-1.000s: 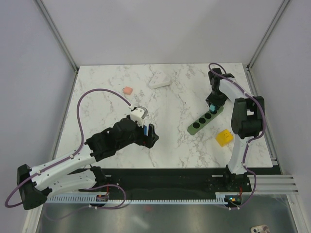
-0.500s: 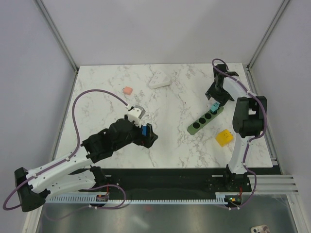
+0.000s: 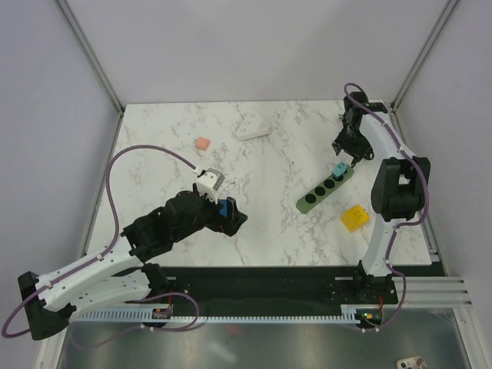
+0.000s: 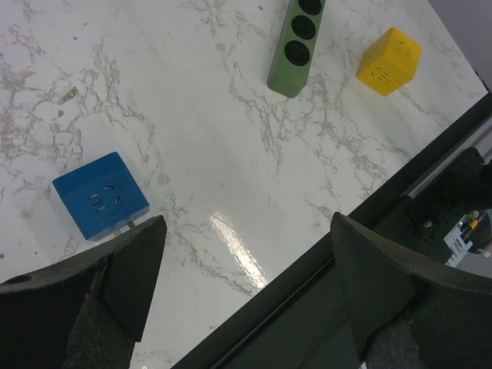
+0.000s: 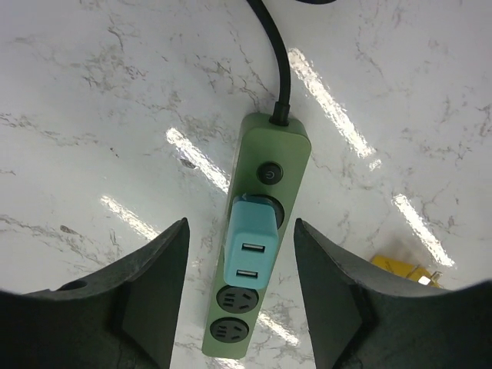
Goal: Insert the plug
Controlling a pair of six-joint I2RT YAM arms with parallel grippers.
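Two robot arms reach over a white marble table. At left, the left gripper hovers high with its jaws spread wide, gripping nothing. The plug, a bright-blue cube with rounded edges, lies on the marble just beside one finger of that gripper. Its upward face shows small dark socket slots, and a metal prong pokes out at its lower edge. Well to the right lies a green power strip with a pale teal USB adapter seated in it. The right gripper hangs above the strip, released, fingers apart, touching nothing. A yellow block sits near the strip's near end.
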